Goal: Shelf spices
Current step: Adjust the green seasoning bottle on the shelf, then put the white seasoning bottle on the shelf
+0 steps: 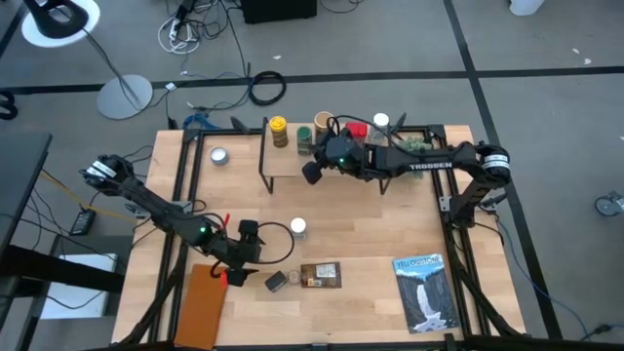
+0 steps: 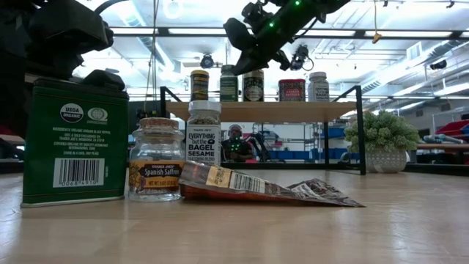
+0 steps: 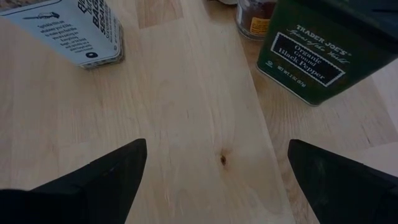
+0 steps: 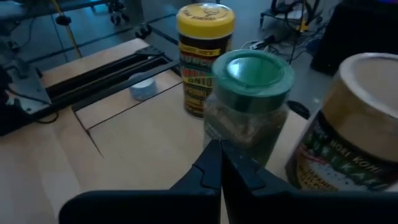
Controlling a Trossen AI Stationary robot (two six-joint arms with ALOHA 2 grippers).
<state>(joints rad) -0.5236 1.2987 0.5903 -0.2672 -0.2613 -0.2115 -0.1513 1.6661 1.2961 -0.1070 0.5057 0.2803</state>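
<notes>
The bench [image 1: 370, 234] carries a shelf [image 1: 292, 161] at twelve o'clock. A book [image 1: 425, 291] lies at five, a packet [image 1: 320, 275] at six.

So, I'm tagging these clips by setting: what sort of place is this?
Probably a robotics lab, not a kitchen: a wooden workbench with two mounted arms, cables across the floor, and open industrial ceiling with strip lights.

a blue-and-white book [image 1: 426, 290], a flat brown board [image 1: 200, 305] and a small silver tin [image 1: 219, 156] lie on the table [image 1: 370, 229].
</notes>
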